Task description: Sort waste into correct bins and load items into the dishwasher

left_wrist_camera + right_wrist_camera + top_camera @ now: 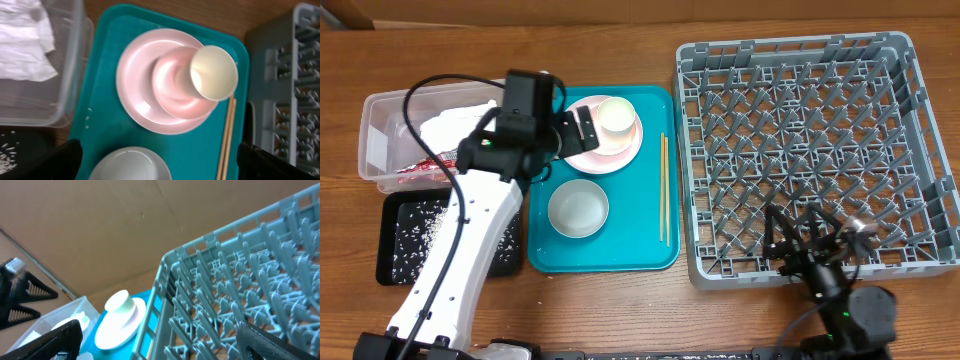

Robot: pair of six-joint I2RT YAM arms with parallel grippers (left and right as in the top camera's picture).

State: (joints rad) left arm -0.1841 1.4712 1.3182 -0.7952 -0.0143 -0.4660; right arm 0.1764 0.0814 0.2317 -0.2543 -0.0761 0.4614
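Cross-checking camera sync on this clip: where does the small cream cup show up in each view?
Overhead: cream cup upper centre, atop the pink plates.
Left wrist: right of centre, mouth toward the camera.
Right wrist: lower left, small and pale.
Shared landmark: the grey dish rack, right of the cup in every view.

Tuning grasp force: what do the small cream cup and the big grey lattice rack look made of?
Small cream cup: likely glazed ceramic or melamine; smooth, soft sheen. Large grey lattice dish rack: moulded plastic, matte; uniform colour, thin ribs and pegs.
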